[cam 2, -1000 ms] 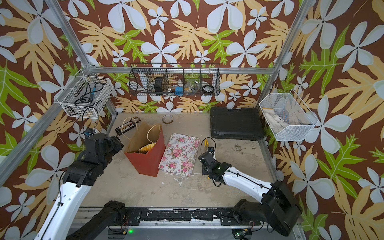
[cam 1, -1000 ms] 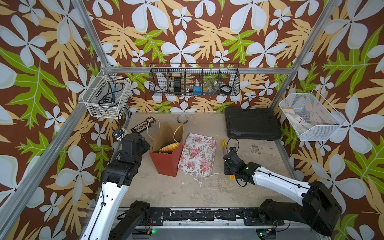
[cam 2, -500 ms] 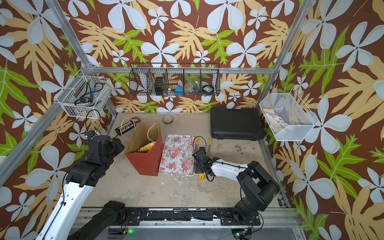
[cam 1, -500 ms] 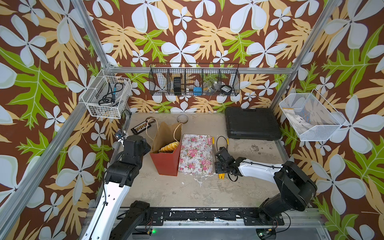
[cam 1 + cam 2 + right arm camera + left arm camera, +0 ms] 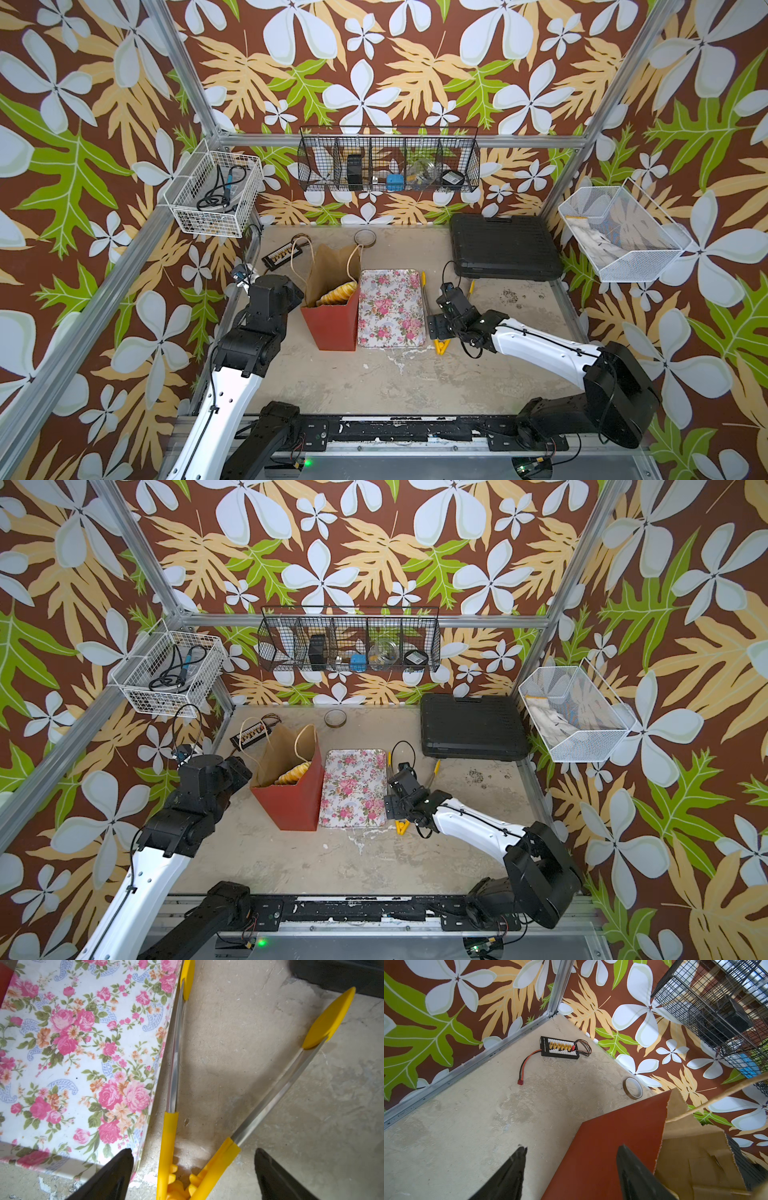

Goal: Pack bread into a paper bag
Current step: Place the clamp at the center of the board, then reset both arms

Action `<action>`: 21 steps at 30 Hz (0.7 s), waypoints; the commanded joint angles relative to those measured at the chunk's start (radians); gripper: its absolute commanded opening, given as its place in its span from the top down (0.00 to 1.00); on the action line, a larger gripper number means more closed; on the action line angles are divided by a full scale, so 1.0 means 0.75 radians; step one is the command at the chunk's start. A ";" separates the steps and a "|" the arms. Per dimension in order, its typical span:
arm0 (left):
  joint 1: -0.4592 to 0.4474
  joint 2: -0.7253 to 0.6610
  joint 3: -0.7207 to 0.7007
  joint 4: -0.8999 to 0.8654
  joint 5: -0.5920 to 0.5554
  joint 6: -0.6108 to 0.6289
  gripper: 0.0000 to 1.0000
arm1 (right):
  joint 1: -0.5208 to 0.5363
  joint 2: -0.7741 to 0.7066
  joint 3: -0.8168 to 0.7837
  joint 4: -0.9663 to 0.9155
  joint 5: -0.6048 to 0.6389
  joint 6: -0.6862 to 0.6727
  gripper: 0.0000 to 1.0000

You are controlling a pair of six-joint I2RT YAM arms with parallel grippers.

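Bread in bag, both grippers open.
The paper bag (image 5: 332,328) stands upright on the table, mouth open, just beside the floral tray (image 5: 390,307) on the left arm's side. A ridged golden loaf of the bread (image 5: 337,293) shows inside the bag; other pieces can't be made out. The left gripper (image 5: 571,1147) has its jaws spread by the bag's red outer face, clamping nothing. The right gripper (image 5: 192,1150) has its jaws wide apart over the yellow-handled tongs (image 5: 168,1142), which lie splayed on the table along the tray's edge, not gripped.

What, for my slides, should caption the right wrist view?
Open right gripper over spread yellow tongs lying beside the floral tray.
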 commanded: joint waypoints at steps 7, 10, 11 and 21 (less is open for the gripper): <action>-0.002 -0.058 -0.223 0.297 -0.048 0.033 0.26 | 0.003 -0.310 0.137 -0.229 0.102 -0.090 0.08; -0.002 -0.190 -0.437 0.641 0.092 0.139 0.00 | 0.005 -0.413 0.232 -0.328 0.196 -0.163 0.05; -0.002 -0.248 -0.511 0.810 0.189 0.263 0.00 | 0.005 -0.442 0.257 -0.344 0.217 -0.191 0.04; -0.003 -0.140 -0.785 1.588 0.181 0.962 0.00 | 0.006 -0.660 0.290 -0.270 0.307 -0.266 0.03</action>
